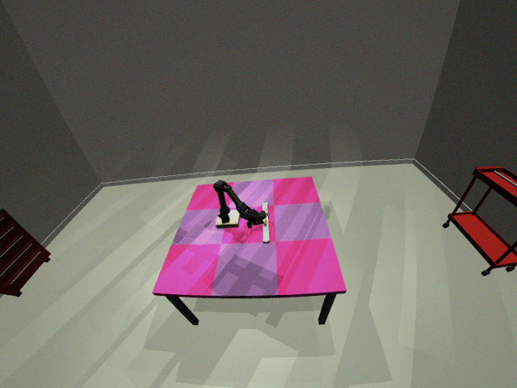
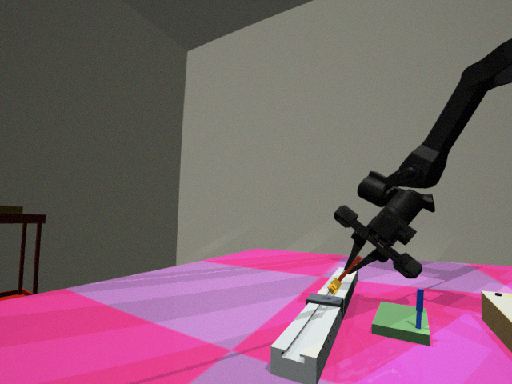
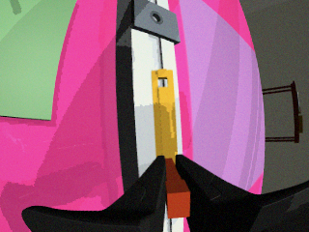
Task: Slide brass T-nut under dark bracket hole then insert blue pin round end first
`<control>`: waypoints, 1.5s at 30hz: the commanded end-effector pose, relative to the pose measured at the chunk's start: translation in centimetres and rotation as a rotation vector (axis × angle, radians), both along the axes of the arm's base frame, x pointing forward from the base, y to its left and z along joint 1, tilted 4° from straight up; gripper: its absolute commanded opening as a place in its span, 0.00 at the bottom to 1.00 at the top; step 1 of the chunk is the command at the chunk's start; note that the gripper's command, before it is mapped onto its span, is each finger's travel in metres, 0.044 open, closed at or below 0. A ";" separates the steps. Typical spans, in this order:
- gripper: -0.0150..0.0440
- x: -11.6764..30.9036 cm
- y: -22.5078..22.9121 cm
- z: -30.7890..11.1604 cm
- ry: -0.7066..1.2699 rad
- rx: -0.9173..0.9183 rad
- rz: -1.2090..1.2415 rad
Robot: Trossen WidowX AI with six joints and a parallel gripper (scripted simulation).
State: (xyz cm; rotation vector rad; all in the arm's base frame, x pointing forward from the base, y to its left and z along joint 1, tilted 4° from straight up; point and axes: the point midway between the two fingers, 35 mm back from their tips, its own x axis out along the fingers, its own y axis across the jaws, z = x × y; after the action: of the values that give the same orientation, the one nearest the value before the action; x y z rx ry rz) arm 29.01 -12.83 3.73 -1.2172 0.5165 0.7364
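Brass T-nut point(image 2: 334, 286) point(image 3: 164, 113) juts beyond the claw point(image 1: 265, 221) point(image 2: 347, 273) point(image 3: 169, 161) – nearly closed, pinching its orange handle point(image 2: 350, 268) point(image 3: 178, 200) – above the rail point(image 1: 266, 234) point(image 2: 306, 330) point(image 3: 145, 126)

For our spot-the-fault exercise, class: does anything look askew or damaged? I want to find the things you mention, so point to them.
Nothing looks damaged. The brass T-nut point(image 2: 334, 286) point(image 3: 164, 113) is tilted over the rail point(image 1: 266, 235) point(image 2: 308, 332) point(image 3: 145, 92), its orange handle point(image 2: 350, 268) point(image 3: 178, 203) gripped in the jaws; that seems like ordinary mid-insertion.

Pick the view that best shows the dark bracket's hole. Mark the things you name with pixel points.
Wrist: the round hole in the dark grey bracket point(image 2: 318, 300) point(image 3: 145, 19) shows clearly from above. Exterior: hole only a foreshortened sliver. Top: bracket too small to tell.
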 end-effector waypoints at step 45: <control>0.00 0.5 -0.3 0.3 0.107 0.010 0.010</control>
State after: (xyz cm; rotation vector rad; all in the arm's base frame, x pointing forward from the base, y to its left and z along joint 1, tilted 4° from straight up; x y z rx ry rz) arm 29.40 -12.99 3.91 -1.1699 0.5906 0.8111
